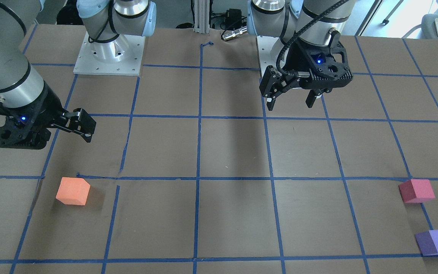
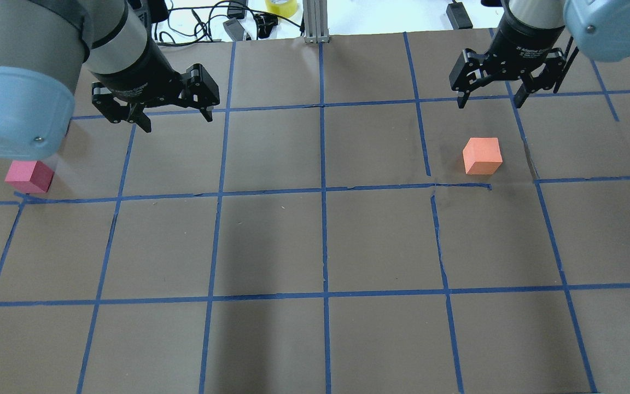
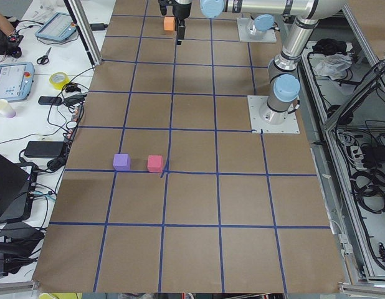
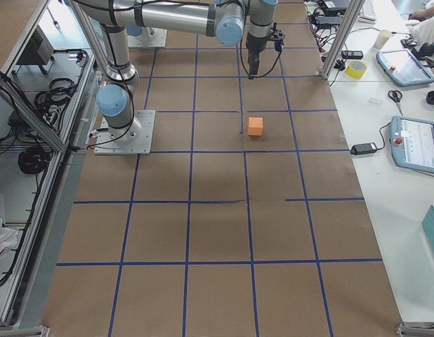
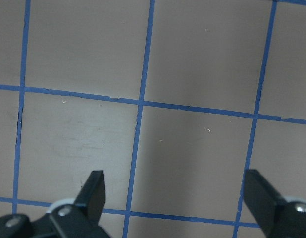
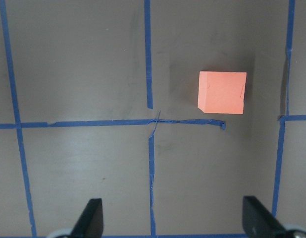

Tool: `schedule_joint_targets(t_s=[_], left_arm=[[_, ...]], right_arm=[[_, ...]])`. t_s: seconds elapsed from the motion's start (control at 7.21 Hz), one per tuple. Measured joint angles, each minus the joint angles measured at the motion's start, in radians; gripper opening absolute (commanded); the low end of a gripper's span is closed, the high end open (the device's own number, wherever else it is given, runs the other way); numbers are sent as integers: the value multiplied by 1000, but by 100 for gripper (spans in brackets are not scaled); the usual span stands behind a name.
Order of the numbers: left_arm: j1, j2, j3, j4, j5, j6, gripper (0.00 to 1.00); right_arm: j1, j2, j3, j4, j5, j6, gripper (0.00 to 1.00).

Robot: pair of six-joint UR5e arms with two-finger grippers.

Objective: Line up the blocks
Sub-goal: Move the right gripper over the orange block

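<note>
Showing matte, sharp-edged orange cube [image 1: 73,191], pinkish-red cube [image 1: 416,191], purple cube [image 1: 436,242]

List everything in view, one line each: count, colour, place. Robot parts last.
orange block: one, orange, robot's right side.
pinkish-red block: one, pinkish-red, robot's far left.
purple block: one, purple, beside pinkish-red block, apart, farther from robot.
table: one, brown paper, blue tape grid.
tape roll: one, yellow, on white bench beyond table.
left gripper: one, black, over bare table, jaws open, empty.
right gripper: one, black, near orange block, jaws open, empty.
</note>
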Motion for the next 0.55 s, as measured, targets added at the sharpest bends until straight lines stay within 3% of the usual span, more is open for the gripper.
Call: schedule_joint_targets(t_s=[0.28, 0.55], left_arm=[[0, 3, 0, -1, 0, -1, 100], [0, 7, 0, -3, 1, -1, 100]], right_arm=[[-33, 77, 50, -137, -31, -2, 100], [-87, 180, 136, -360, -51, -3, 100]])
